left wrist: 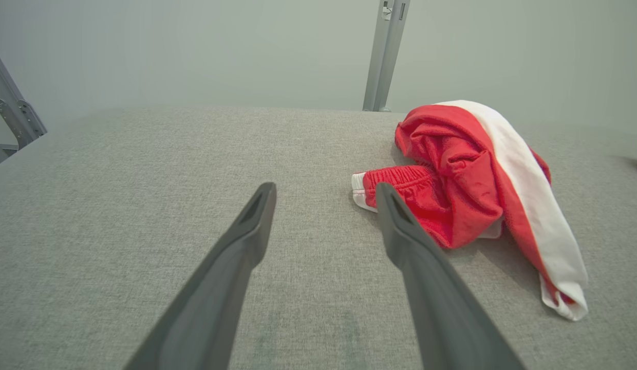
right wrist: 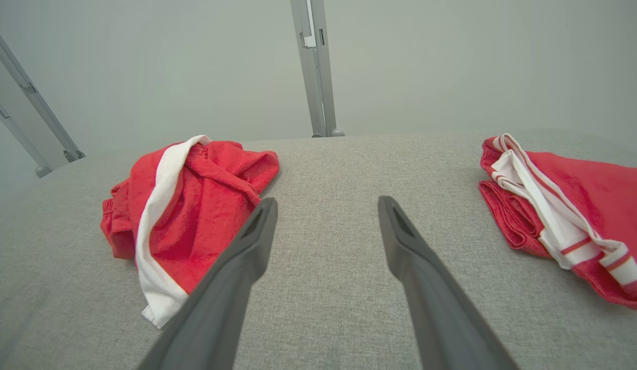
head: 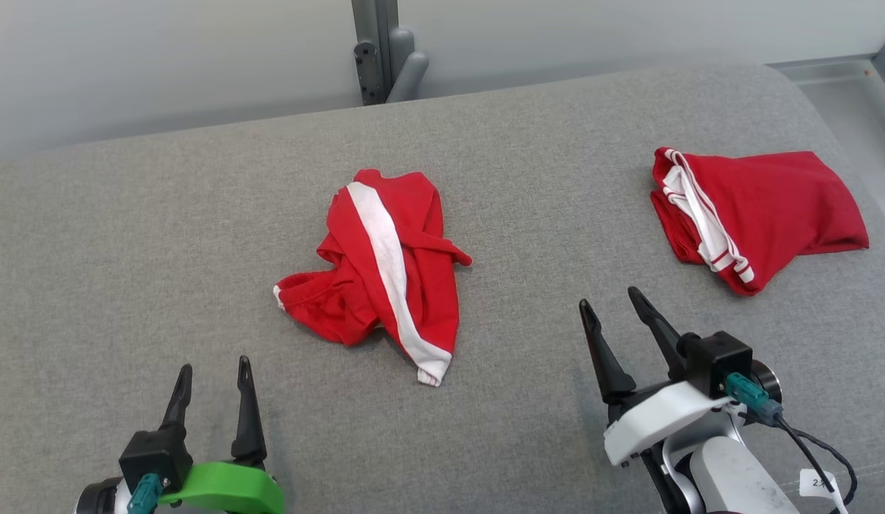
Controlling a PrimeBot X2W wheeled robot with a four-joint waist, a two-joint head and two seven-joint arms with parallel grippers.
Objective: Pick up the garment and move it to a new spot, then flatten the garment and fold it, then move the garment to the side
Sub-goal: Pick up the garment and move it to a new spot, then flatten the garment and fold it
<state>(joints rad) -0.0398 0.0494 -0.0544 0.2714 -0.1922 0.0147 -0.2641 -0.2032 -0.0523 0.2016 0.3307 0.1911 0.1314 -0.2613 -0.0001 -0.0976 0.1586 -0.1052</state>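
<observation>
both left gripper [head: 214,364] and right gripper [head: 609,296] are spread wide, empty. likely step: flattening; grasp crumpled garment [head: 385,278] by opposite edges.

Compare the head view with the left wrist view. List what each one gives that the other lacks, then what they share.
Head view: the open right gripper and the whole folded red garment, cut to a sliver at the left wrist view's edge. Left wrist view: a slanted metal bracket at its left edge. Both: the crumpled red garment with a white stripe, the grey padded surface, the upright metal post, the open left gripper.
</observation>
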